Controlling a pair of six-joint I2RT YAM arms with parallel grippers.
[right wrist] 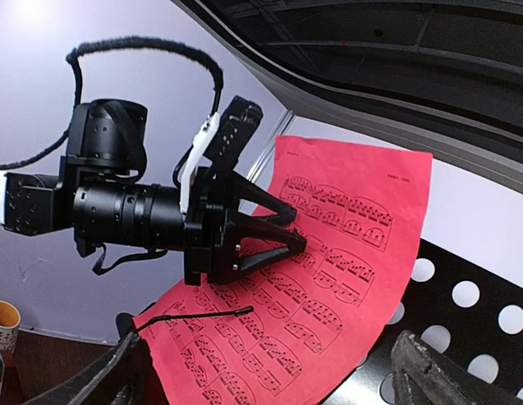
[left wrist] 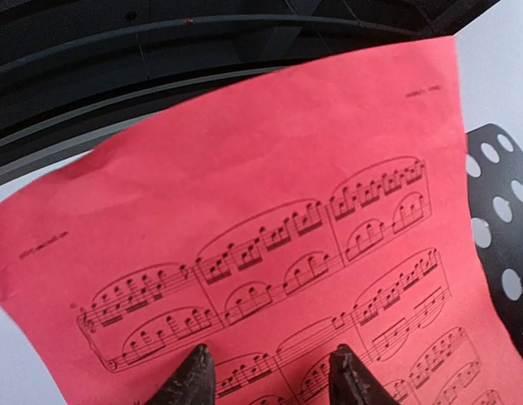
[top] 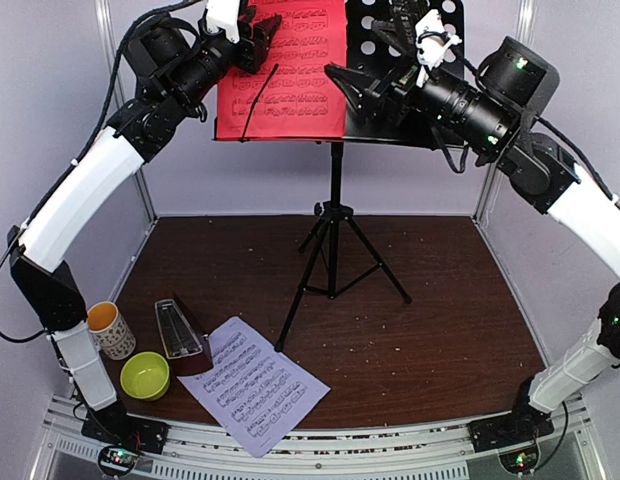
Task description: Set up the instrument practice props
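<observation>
The black tripod music stand (top: 333,230) stands at the back centre, and its perforated desk (top: 390,20) holds the red music sheet (top: 290,70) on its left half. My left gripper (top: 265,38) is open, its fingertips (left wrist: 194,375) close against the sheet's face (left wrist: 261,211). My right gripper (top: 342,90) is open and empty by the sheet's right edge. In the right wrist view it (right wrist: 270,384) faces the sheet (right wrist: 346,278) and the left gripper (right wrist: 291,232). The white music sheet (top: 255,385) lies flat at the front left. The dark-red metronome (top: 180,332) stands beside it.
A patterned mug (top: 110,330) and a lime-green bowl (top: 145,375) sit at the front left by the left arm's base. A thin black page-holder wire (right wrist: 202,314) lies across the red sheet's lower left. The stand's legs (top: 375,275) spread over the brown table.
</observation>
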